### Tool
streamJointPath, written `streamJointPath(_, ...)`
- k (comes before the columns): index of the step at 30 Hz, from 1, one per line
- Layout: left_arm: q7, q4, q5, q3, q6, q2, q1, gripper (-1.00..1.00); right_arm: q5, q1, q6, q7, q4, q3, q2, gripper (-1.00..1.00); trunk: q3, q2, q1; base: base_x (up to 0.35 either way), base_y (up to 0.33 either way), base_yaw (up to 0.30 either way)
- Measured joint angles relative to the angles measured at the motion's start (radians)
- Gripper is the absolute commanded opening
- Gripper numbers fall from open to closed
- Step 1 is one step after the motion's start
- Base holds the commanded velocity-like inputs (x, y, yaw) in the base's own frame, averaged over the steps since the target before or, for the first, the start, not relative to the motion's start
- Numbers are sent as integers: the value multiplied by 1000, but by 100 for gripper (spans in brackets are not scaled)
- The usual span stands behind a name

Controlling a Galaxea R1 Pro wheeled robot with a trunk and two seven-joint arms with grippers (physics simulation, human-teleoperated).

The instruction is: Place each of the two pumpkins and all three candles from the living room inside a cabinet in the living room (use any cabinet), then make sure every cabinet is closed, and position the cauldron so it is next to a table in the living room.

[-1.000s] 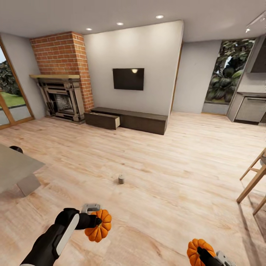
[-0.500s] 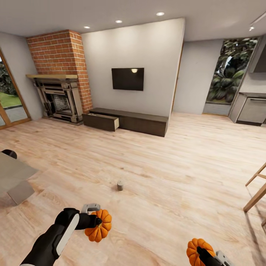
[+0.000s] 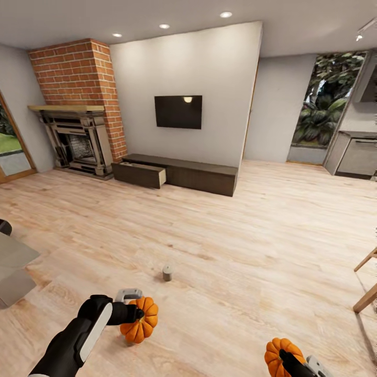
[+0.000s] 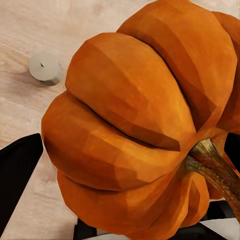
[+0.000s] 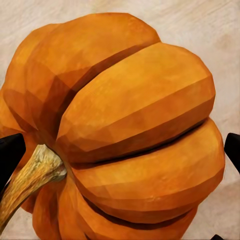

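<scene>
My left gripper [image 3: 137, 315] is shut on an orange ribbed pumpkin [image 3: 140, 326], held above the wood floor at the lower left of the head view. That pumpkin [image 4: 145, 120] looms close in the left wrist view, brown stem to one side. My right gripper [image 3: 285, 357] is shut on the second pumpkin [image 3: 277, 354] at the bottom right; the same pumpkin [image 5: 130, 130] sits between its black fingers [image 5: 10, 155]. One pale candle [image 3: 167, 273] stands on the floor ahead, also seen as a small candle [image 4: 44, 67] past the left pumpkin. The dark cabinet [image 3: 201, 178] lies along the far wall, its left drawer [image 3: 139, 174] pulled out.
A brick fireplace [image 3: 78, 141] stands left of the cabinet, a TV [image 3: 178, 111] above it. A grey table corner [image 3: 13, 262] juts in at the left edge with a dark round object [image 3: 4, 226] behind it. Wooden chair legs [image 3: 366, 293] show at the right. Grey kitchen units [image 3: 358, 154] sit far right.
The whole view has advanced toward the cabinet wall; table and chair legs slid outward and the candle lower. Both grippers keep their pumpkins in the same hold.
</scene>
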Motion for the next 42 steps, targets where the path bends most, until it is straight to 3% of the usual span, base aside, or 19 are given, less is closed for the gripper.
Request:
streamJointPath(17,0,0,1,0,0,0,0,-100,0,0,0,0,0,0,0,-100,-7,0,0,297,0,-105)
streamJointPath(31,-1,0,4,0,0,0,0,-100,0,0,0,18,0,1,0,-100,-13,0,0,309,-21,-228)
streamJointPath(42,-2,-1,2,1,0,2,0,-100,0,0,0,35,-1,1,0,-100,-14,0,0,320,0,-20)
